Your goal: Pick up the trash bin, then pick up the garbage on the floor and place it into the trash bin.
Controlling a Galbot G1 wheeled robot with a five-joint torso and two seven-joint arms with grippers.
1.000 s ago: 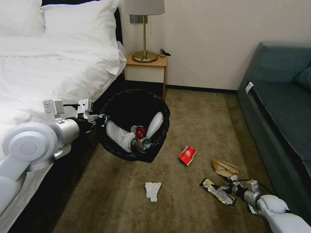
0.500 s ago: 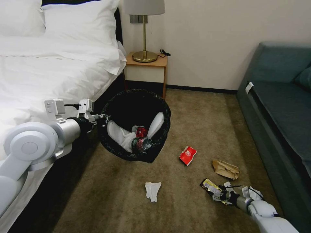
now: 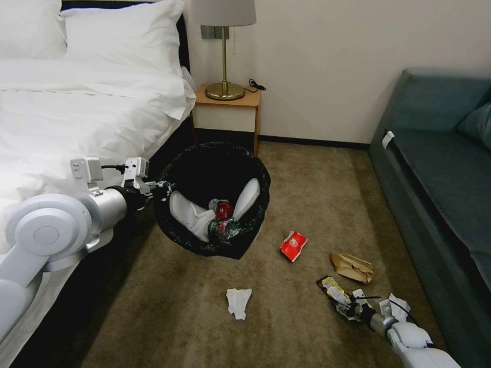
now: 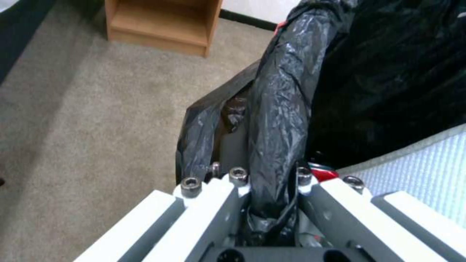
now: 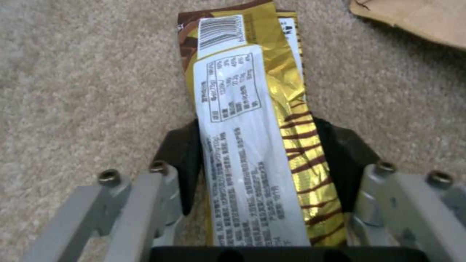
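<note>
Reaching low, the right gripper [image 5: 264, 160] straddles the gold wrapper [image 5: 252, 120] on the carpet [image 3: 307, 168], jaws open either side, not pinching. Next call: close, lift, carry to the bin [image 3: 212, 197], which hangs by the bed, rim clamped in the left gripper [image 4: 269, 185]. Since a second ago, the right arm has come down onto the wrapper.

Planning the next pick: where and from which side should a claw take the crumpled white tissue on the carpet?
Probably from straight above, pinching the crumpled white tissue across its narrower middle. It lies flat and elongated on the beige carpet, so a side approach finds no edge; the raised crumples give the fingers something to close on.
</note>
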